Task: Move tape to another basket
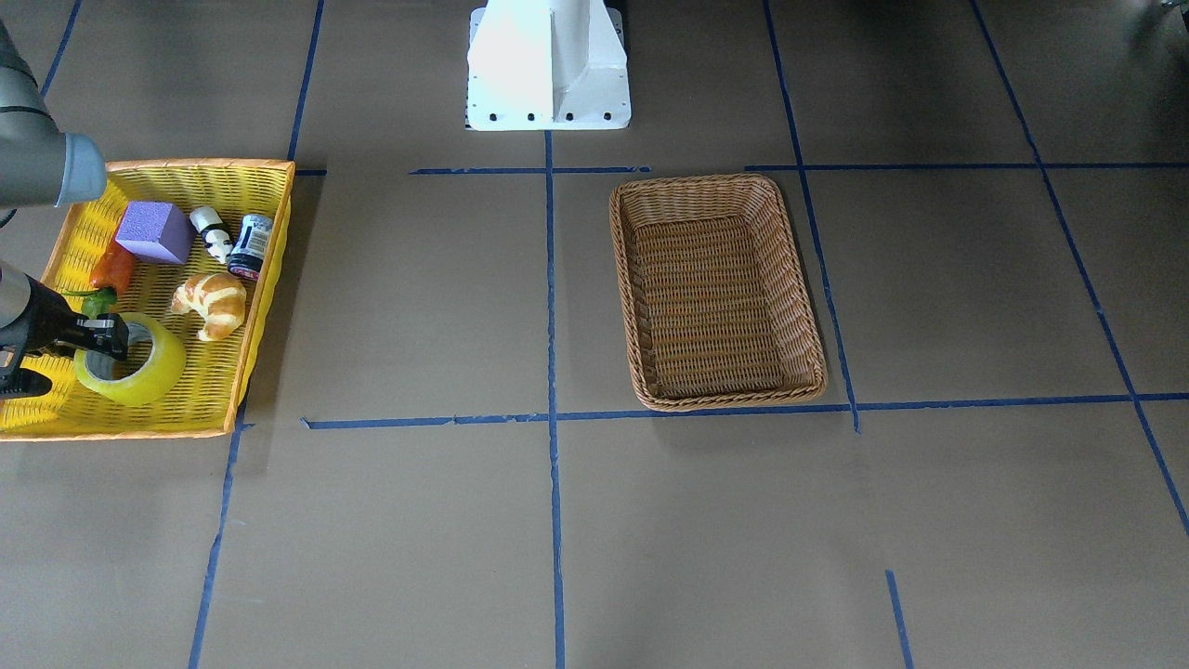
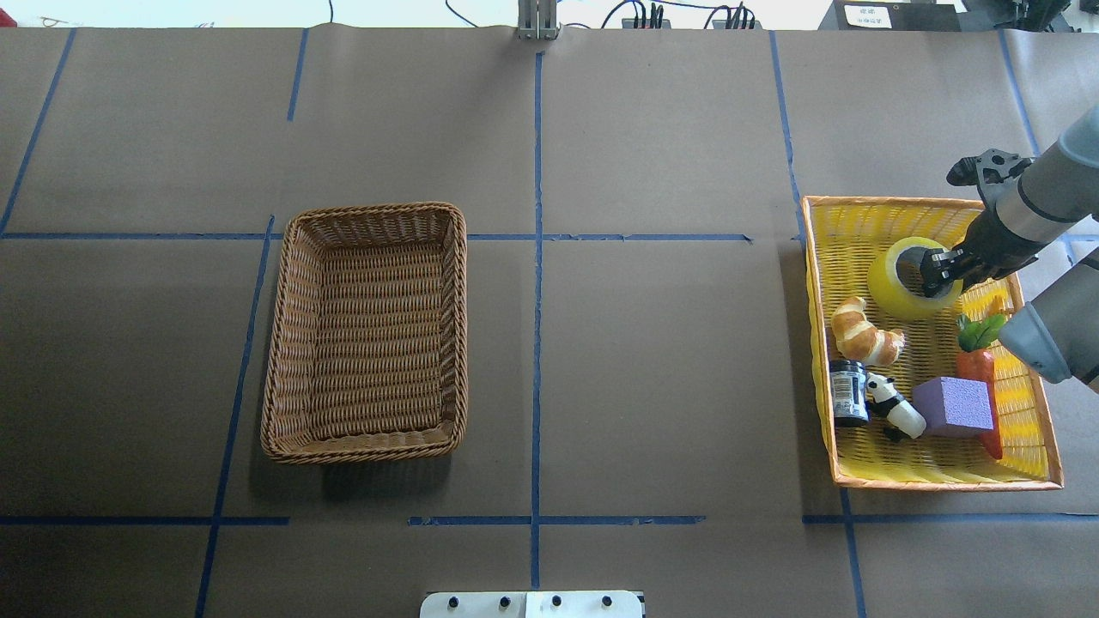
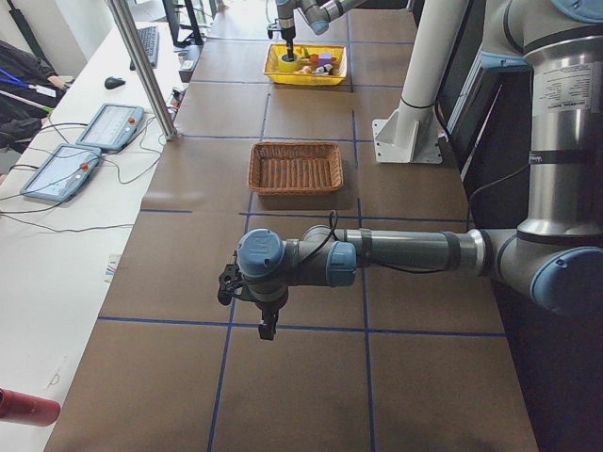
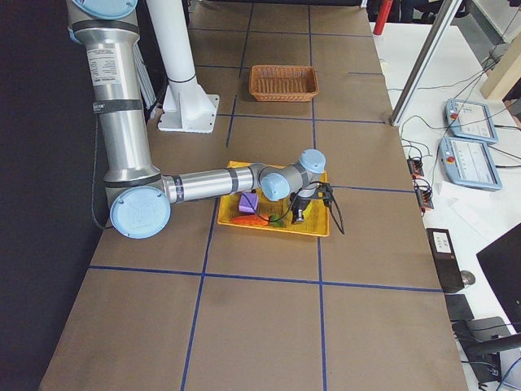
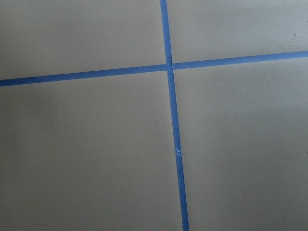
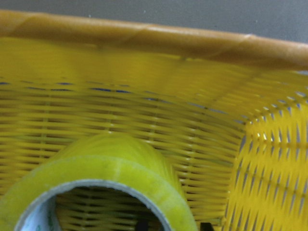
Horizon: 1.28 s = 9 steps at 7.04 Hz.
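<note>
The yellow-green tape (image 1: 139,372) lies tilted in the bright yellow tray (image 1: 200,167) at my right side. It also shows in the overhead view (image 2: 897,287) and the right wrist view (image 6: 106,168). My right gripper (image 2: 936,270) is closing on the roll's wall, with one finger in the white core and one outside. The brown wicker basket (image 2: 378,209) stands empty left of the table's middle. My left gripper (image 3: 267,330) hangs over bare table, far from both. I cannot tell whether it is open or shut.
In the yellow tray (image 2: 893,202) beside the tape lie a croissant (image 2: 863,333), a dark jar (image 2: 848,393), a panda figure (image 2: 893,408), a purple block (image 2: 951,406) and a carrot (image 2: 979,369). The white robot base (image 1: 548,65) stands behind the middle.
</note>
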Motion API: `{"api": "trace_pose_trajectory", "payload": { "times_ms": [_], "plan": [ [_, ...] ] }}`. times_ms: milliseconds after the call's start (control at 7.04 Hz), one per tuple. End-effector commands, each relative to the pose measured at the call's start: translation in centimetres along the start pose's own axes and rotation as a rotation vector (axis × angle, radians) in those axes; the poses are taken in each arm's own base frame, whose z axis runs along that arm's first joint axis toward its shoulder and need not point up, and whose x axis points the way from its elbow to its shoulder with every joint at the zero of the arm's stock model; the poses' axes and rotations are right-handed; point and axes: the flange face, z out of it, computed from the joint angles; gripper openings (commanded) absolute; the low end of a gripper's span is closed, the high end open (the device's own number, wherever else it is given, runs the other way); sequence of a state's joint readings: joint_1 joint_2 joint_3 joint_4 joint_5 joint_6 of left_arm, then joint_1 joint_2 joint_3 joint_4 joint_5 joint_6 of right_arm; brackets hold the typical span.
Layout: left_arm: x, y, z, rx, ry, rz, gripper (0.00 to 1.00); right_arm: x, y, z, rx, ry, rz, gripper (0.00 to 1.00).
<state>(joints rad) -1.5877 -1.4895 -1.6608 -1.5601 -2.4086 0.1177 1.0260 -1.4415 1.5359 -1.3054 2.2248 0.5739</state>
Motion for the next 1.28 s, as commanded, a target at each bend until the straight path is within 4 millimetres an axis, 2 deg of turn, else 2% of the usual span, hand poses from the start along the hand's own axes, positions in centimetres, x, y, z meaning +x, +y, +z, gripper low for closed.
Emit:
{"api": "trace_pose_trajectory", "payload": {
  "times_ms": [0, 142, 426, 568, 710, 994, 1136],
  "plan": [
    [0.3, -0.1, -0.2, 0.007, 0.019, 0.002, 1.0, 1.3, -0.5, -1.3, 0.021, -0.002, 0.027, 0.0],
    [0.7, -0.1, -0.6, 0.013, 0.025, 0.002, 1.0, 2.0, -0.8, -2.2, 0.035, -0.008, 0.039, 0.0],
    [0.9, -0.1, -0.7, 0.016, 0.04, 0.003, 1.0, 2.5, -2.1, -6.5, 0.078, -0.085, 0.102, 0.0],
    [1.1, -0.1, -0.9, 0.022, 0.042, 0.01, 1.0, 0.7, -2.8, -8.8, 0.083, -0.156, 0.097, 0.0],
    [1.4, -0.2, -1.1, 0.023, 0.043, 0.011, 1.0, -2.3, -3.6, -11.2, 0.087, -0.223, 0.122, 0.0],
    [2.6, -1.0, -2.0, 0.049, 0.074, 0.04, 1.0, -7.4, -2.6, -15.5, 0.073, -0.336, 0.177, 0.01],
    [4.5, -1.5, -3.4, 0.076, 0.075, 0.05, 1.0, -11.4, -1.0, -16.2, 0.06, -0.362, 0.167, 0.02]
  ]
}}
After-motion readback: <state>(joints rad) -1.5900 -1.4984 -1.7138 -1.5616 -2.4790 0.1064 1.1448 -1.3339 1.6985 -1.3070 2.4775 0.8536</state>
